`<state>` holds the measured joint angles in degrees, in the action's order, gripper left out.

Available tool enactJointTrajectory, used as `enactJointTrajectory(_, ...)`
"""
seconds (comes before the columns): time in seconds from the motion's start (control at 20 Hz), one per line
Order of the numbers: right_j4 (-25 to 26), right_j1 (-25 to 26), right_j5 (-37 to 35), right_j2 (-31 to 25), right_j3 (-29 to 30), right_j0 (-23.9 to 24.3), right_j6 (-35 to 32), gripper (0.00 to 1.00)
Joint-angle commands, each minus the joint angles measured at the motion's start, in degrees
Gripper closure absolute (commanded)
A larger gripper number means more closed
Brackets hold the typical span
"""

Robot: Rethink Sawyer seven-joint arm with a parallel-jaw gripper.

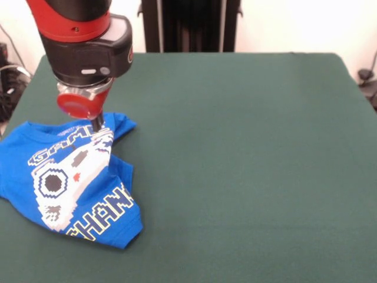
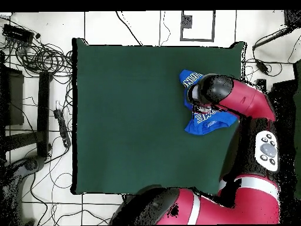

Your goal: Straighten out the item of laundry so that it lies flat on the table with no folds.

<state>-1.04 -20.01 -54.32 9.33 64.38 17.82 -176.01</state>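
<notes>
The item of laundry (image 1: pixel 70 183), a bright blue T-shirt with a white-grey controller print and yellow-outlined letters, lies crumpled near the left edge of the green table (image 1: pixel 247 153). Its lower part is folded and its top right corner is bunched. My gripper (image 1: pixel 98 125) comes straight down onto that bunched upper part and looks shut on the cloth. In the overhead view the arm's head covers the gripper, and the item of laundry (image 2: pixel 206 122) shows on both sides of it near the right edge of the table (image 2: pixel 135 118).
The red and black arm (image 2: pixel 247 103) reaches in over the table's right edge in the overhead view. Cables and equipment (image 2: pixel 35 53) lie on the floor beside the table. Most of the green cloth stretches away from the shirt.
</notes>
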Motion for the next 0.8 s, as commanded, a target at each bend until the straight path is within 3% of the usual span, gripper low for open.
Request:
enactJointTrajectory(0.05,-3.1,0.0,3.5,-1.4,10.2,-3.9,-9.7,1.00)
enactJointTrajectory(0.8,-7.4,-0.6,6.1,0.1,14.7,-6.9,-12.1,1.00)
